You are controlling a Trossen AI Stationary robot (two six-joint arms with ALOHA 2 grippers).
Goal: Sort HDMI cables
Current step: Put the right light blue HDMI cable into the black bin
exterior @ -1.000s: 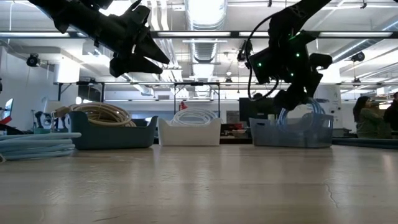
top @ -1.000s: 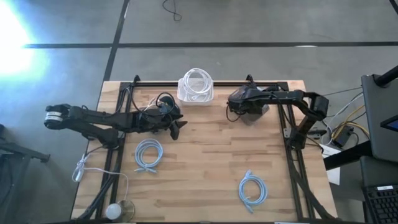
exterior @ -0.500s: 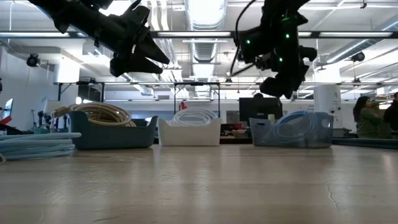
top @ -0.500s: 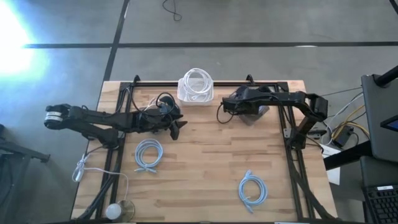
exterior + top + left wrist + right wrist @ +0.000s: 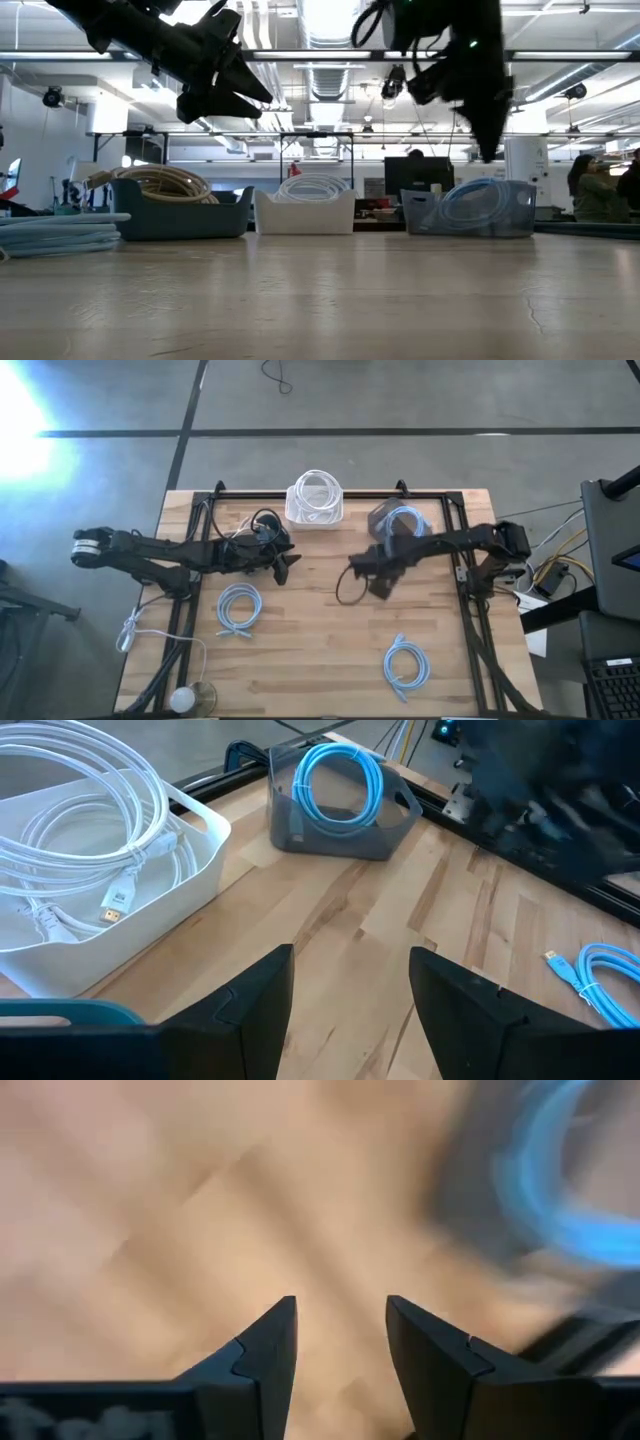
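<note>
My worktop (image 5: 320,610) carries three bins along its far edge, and each already has cable in it, so I judge the sorting well under way but not finished. The dark teal bin (image 5: 180,213) holds tan-beige coils (image 5: 150,183); in the high view my left arm covers it. The white bin (image 5: 315,500) in the middle holds white coils (image 5: 80,790). The grey bin (image 5: 400,523) on my right side holds a light blue coil (image 5: 340,780).

What is left, as far as I can see, are two light blue coils lying loose on the wood: one (image 5: 239,608) near my left arm, and another (image 5: 405,665) toward the near right corner, well apart from the bins. Both belong in the grey bin.

My right gripper (image 5: 340,1342) hangs over bare wood beside the grey bin, jaws parted and holding nothing. My left gripper (image 5: 350,1000) waits above the worktop near the white bin, jaws likewise apart and empty.

A loose white cord with a round puck end (image 5: 180,698) lies off the near left corner; it is not mine to sort.
</note>
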